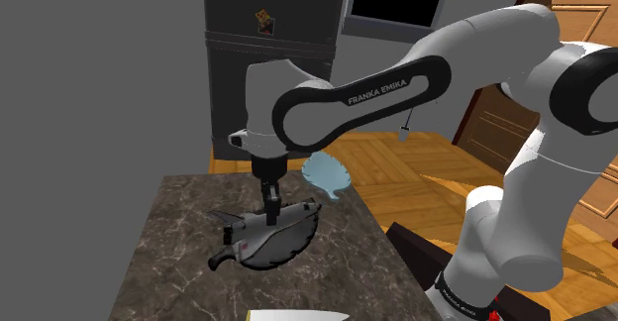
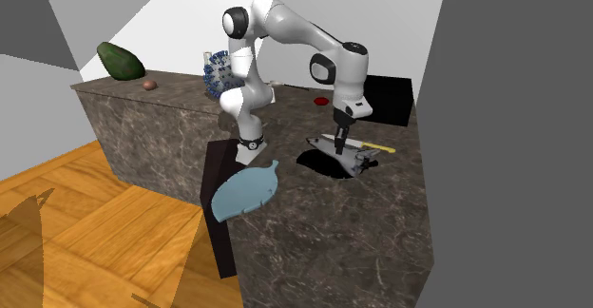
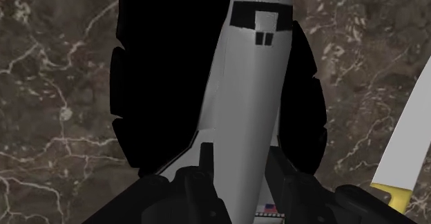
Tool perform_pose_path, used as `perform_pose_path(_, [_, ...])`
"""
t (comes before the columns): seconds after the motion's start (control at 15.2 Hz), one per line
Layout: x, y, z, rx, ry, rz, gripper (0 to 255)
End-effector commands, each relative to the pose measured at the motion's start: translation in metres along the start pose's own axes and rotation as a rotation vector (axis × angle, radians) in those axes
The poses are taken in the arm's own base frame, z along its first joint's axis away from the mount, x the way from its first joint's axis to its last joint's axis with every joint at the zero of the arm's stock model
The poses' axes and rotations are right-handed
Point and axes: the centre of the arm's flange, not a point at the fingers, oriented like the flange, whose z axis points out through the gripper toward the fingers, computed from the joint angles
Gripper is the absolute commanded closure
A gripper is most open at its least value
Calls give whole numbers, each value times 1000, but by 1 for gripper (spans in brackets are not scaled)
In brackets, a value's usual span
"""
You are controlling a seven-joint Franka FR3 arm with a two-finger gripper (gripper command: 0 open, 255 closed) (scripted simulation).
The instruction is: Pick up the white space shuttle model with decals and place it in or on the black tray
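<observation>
Clasping the grey-white shuttle model (image 3: 248, 91) by its rear body, the gripper (image 3: 240, 171) has its fingers (image 3: 197, 188) set narrow, one pressed to each flank. Beneath the fingers and the shuttle lies the black tray (image 3: 152, 84) with a scalloped rim, on a dark marble counter (image 3: 55, 84); whether the model rests on the tray or hangs just above it cannot be told. Off to one side of the fingers, clear of the tray, lies a knife (image 3: 409, 129) with a white blade and yellow handle. The wrist view shows the shuttle's black window markings and a small flag decal by the fingers. The shoulder view adds a pale blue leaf-shaped dish (image 1: 327, 175) beyond the gripper, near the counter's edge and apart from the tray.
</observation>
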Motion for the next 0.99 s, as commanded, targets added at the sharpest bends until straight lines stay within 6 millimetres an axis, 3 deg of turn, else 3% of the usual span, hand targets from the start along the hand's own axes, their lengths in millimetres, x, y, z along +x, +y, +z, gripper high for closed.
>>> perform_pose_path(0.0, [0, 2, 10, 0, 1, 0, 255])
perform_pose_path(0.46, [0, 2, 10, 0, 1, 0, 255])
perform_pose_path(0.53, [0, 2, 10, 0, 1, 0, 0])
perform_pose_path(0.86, [0, 2, 10, 0, 0, 0, 0])
perform_pose_path(0.92, [0, 2, -3, 0, 1, 0, 0])
